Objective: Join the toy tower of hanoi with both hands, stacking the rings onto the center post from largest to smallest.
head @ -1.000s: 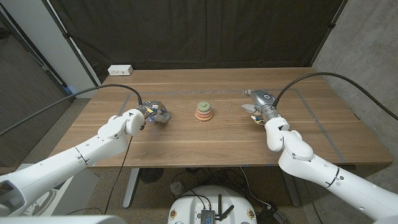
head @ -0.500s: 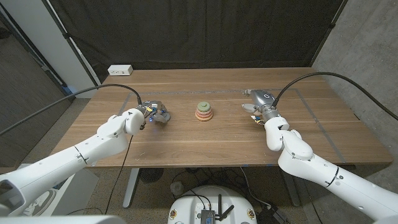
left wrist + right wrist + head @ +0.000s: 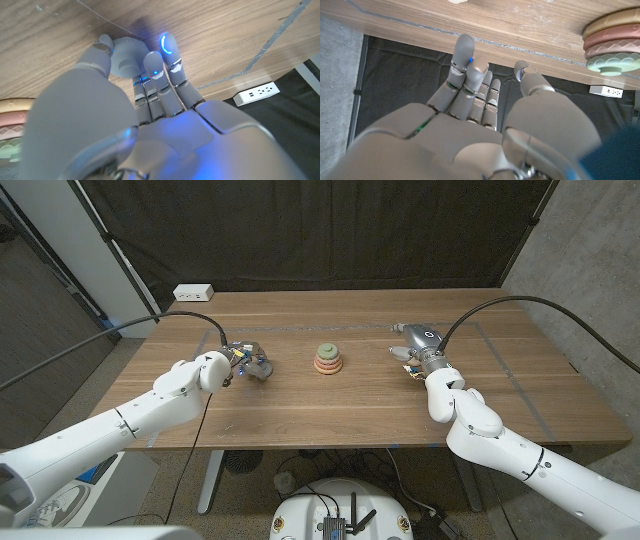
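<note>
My left hand [image 3: 248,363] pinches a grey piece [image 3: 127,56], clear on its wrist view; right hand [image 3: 417,353] spread, holding nothing; ring stack [image 3: 327,358] between them

One ring tower [image 3: 327,359] is sitting at the middle of the counter [image 3: 350,405], showing three stacked rings with a green cap on top. Two robot hands are showing: the left hand [image 3: 249,361] at nine o'clock, the right hand [image 3: 414,351] at three o'clock. One white power strip [image 3: 193,293] is lying at eleven o'clock.
</note>
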